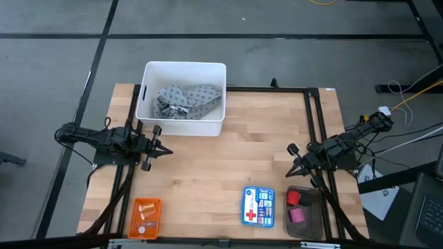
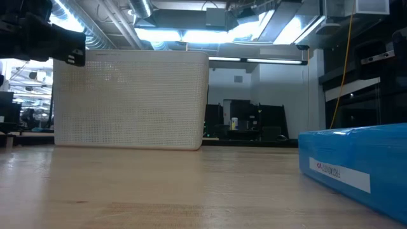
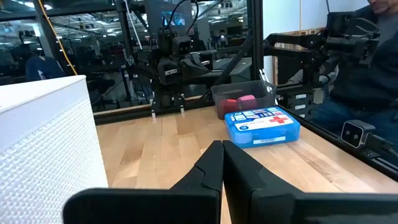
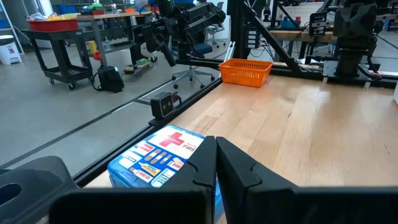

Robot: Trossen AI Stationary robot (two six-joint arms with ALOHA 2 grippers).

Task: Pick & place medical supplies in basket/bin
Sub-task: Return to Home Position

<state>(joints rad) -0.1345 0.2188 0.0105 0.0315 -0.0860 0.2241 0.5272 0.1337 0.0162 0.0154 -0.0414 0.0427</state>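
Cloth [image 1: 181, 102] lay bundled in the white bin [image 1: 183, 68]; both arms hung clear of the supplies with jaws closed.
The white bin sat at the table's [image 1: 235, 152] far edge, toward the left corner. A red piece [image 1: 293, 198] and a pink piece [image 1: 297, 215] lay in the black bin [image 1: 315, 221] at the near right corner, with a first-aid box [image 1: 257, 206] just beside it along the near edge. Tan vials [image 1: 143, 207] lay in the orange basket [image 1: 133, 218] at the near left corner. The left gripper [image 3: 222, 144] hovered by the left edge near the white bin, jaws pressed together on nothing. The right gripper [image 4: 216, 140] hovered by the right edge, jaws likewise closed and empty.
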